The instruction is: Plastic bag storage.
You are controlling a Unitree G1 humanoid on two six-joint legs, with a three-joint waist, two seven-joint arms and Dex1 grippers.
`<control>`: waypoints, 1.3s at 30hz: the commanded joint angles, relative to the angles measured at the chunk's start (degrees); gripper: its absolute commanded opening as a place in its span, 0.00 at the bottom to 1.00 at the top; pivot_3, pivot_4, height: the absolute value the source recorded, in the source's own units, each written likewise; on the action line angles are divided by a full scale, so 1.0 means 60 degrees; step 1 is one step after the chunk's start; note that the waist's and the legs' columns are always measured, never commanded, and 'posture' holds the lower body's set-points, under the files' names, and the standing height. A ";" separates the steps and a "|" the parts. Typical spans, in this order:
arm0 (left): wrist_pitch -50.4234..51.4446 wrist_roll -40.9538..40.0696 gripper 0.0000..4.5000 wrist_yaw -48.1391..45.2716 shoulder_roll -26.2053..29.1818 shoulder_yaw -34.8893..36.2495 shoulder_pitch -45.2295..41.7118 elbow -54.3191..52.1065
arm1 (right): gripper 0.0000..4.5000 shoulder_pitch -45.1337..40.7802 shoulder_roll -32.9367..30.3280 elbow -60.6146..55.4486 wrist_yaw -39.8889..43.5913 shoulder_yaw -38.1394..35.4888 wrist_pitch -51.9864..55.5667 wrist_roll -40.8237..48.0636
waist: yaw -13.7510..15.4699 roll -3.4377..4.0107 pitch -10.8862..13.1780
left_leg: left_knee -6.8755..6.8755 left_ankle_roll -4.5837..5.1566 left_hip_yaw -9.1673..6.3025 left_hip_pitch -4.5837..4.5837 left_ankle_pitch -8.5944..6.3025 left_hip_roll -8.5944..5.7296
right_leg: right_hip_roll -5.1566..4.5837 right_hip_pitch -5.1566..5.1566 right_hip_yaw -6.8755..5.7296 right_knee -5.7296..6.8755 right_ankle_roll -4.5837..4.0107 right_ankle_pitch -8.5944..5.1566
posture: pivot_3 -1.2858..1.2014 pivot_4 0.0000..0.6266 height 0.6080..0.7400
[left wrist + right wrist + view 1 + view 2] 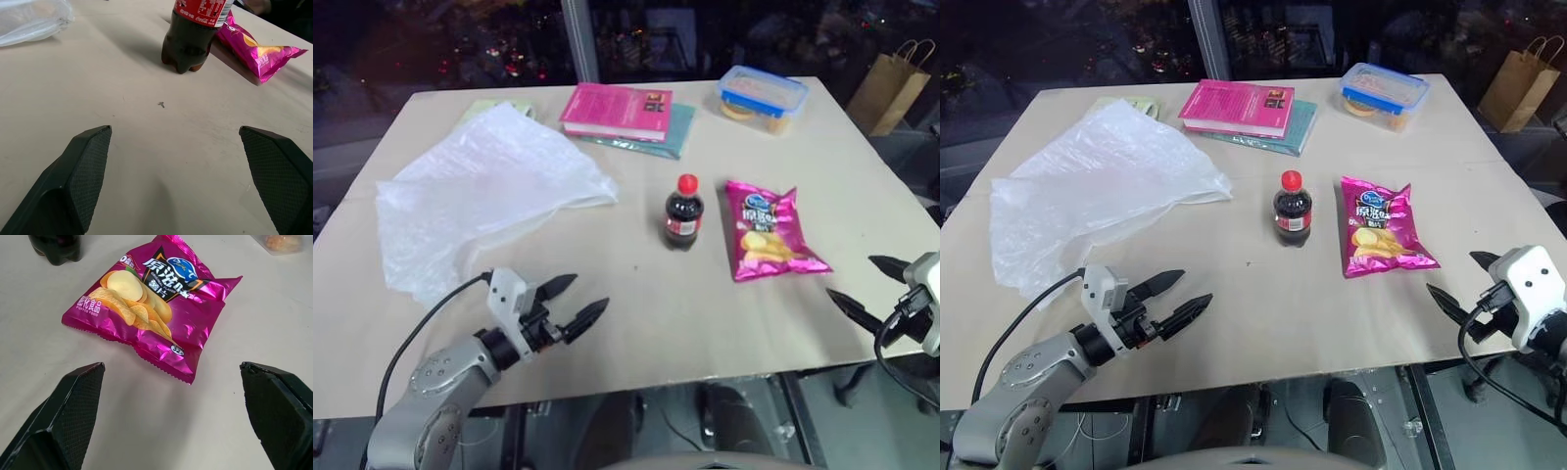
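The plastic bag [480, 191] is spread flat on the left part of the bench [636, 323], well apart from the cola bottle [683, 213] and the pink chip packet [766, 233]. The left gripper [579, 302] is held near the bag's front edge, jaws spread and empty. The right gripper [1459, 279] is held over the bench's front right part, jaws likewise spread.

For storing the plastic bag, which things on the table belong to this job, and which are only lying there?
Belongs to the job:
- plastic bag, lying spread out on the table's left part
- left gripper, open, empty
- right gripper, open, empty

Only lying there:
- cola bottle
- pink chip packet
- pink book
- lidded food box
- paper bag, beyond the table
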 commanded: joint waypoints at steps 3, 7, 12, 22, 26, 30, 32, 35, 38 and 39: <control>-0.1272 0.0491 0.98 0.0062 -0.0319 0.0711 0.0050 0.0490 | 1.00 -0.0559 -0.0017 -0.0396 0.0375 0.0216 -0.0411 0.0690 | -0.0020 0.0001 0.0000 | 0.0000 0.0000 0.0000 0.0002 0.0000 0.0003 | 0.0001 0.0000 0.0000 0.0000 0.0000 0.0000 | 0.52 0.24 1.00; -0.2025 0.1959 0.98 0.1022 -0.0173 0.0798 -0.0756 0.1150 | 1.00 -0.1391 -0.0078 -0.0924 0.0772 0.1024 -0.0492 0.1519 | -0.0014 -0.0003 0.0001 | -0.0001 0.0000 0.0001 0.0009 0.0000 0.0018 | 0.0017 0.0000 0.0000 0.0000 0.0000 0.0000 | 0.52 0.24 1.00; -0.2231 0.4010 0.98 0.2320 0.0510 0.0795 -0.2047 0.2014 | 1.00 -0.2840 -0.0058 -0.1494 0.0734 0.2805 -0.0444 0.1837 | 0.0003 -0.0023 0.0000 | 0.0000 0.0000 -0.0007 -0.0001 0.0000 0.0013 | 0.0017 0.0001 -0.0014 -0.0001 0.0001 0.0001 | 0.52 0.24 1.00; -0.2368 0.7822 0.98 0.2480 0.2973 -0.1389 -0.4836 0.4586 | 1.00 -0.4708 0.0278 -0.0974 0.0548 0.5154 -0.0951 0.0798 | 0.0008 -0.0061 0.0012 | -0.0011 0.0000 -0.0012 -0.0007 -0.0001 0.0002 | 0.0012 0.0000 -0.0025 -0.0020 0.0000 0.0003 | 0.52 0.24 1.00; -0.2620 0.8792 0.98 0.2383 0.3161 -0.2351 -0.6013 0.6210 | 1.00 -0.4807 0.0353 -0.1071 0.0319 0.5193 -0.0944 0.0717 | -0.0006 -0.0064 0.0013 | -0.0014 0.0000 -0.0013 -0.0008 -0.0001 0.0000 | 0.0013 -0.0002 -0.0025 -0.0018 0.0003 0.0005 | 0.52 0.24 1.00; -0.3198 0.9253 0.86 0.2343 0.3091 -0.2947 -0.7080 0.7761 | 1.00 -0.4559 0.0341 -0.1327 0.0000 0.5182 -0.0925 0.0586 | -0.0005 -0.0067 0.0015 | -0.0021 -0.0001 -0.0020 -0.0009 -0.0001 0.0001 | 0.0013 -0.0006 -0.0030 -0.0015 0.0022 0.0019 | 0.52 0.24 1.00; -0.3527 0.9217 0.71 0.2141 0.3071 -0.3086 -0.7432 0.8208 | 1.00 -0.4341 0.0375 -0.1535 -0.0229 0.5109 -0.0852 0.0584 | -0.0005 -0.0067 0.0015 | -0.0023 -0.0001 -0.0021 -0.0010 -0.0001 0.0001 | 0.0011 -0.0007 -0.0030 -0.0014 0.0031 0.0025 | 0.52 0.24 1.00; -0.3538 0.8746 0.40 0.1601 0.3107 -0.2806 -0.7369 0.7923 | 1.00 -0.4017 0.0363 -0.1768 -0.0496 0.5042 -0.0797 0.0548 | -0.0014 -0.0067 0.0015 | -0.0024 -0.0001 -0.0020 -0.0012 -0.0002 0.0001 | 0.0007 -0.0006 -0.0030 -0.0014 0.0032 0.0028 | 0.52 0.24 1.00; -0.3113 0.8237 0.10 0.1155 0.3127 -0.2338 -0.7026 0.7241 | 1.00 -0.3935 0.0390 -0.1801 -0.0703 0.5044 -0.0807 0.0516 | -0.0045 -0.0067 0.0015 | -0.0024 0.0000 -0.0013 -0.0010 -0.0003 0.0002 | 0.0002 -0.0008 -0.0022 -0.0014 0.0023 0.0034 | 0.52 0.24 1.00; -0.3020 0.8234 0.01 0.1182 0.3081 -0.2317 -0.7117 0.7260 | 1.00 -0.3947 0.0422 -0.1777 -0.0755 0.5083 -0.0822 0.0498 | -0.0035 -0.0068 0.0014 | -0.0023 0.0000 -0.0013 -0.0009 -0.0003 0.0002 | 0.0001 -0.0008 -0.0021 -0.0013 0.0023 0.0034 | 0.52 0.24 1.00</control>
